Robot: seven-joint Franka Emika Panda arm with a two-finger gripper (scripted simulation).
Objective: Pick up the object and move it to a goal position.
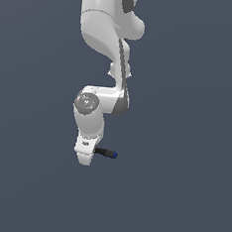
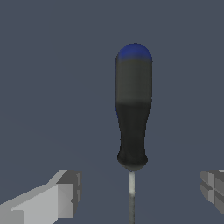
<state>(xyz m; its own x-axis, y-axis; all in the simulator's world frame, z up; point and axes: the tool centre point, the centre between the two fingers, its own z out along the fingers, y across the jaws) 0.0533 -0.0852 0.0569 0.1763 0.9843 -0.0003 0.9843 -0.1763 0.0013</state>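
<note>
The object, a small screwdriver (image 2: 133, 109) with a black handle, a blue end cap and a thin pale shaft, lies lengthwise in the wrist view. My gripper (image 2: 138, 192) is open. One finger (image 2: 65, 192) stands to one side of the shaft and the other finger (image 2: 212, 188) to the other side, both well apart from it. In the exterior view the white hand of the gripper (image 1: 86, 157) points down, and the screwdriver's handle (image 1: 106, 152) sticks out toward the exterior view's right. From that view the shaft is hidden behind the hand.
A plain dark grey-blue surface (image 1: 181, 193) fills both views. The white arm (image 1: 108, 32) rises from the hand to the top of the exterior view. No other object shows.
</note>
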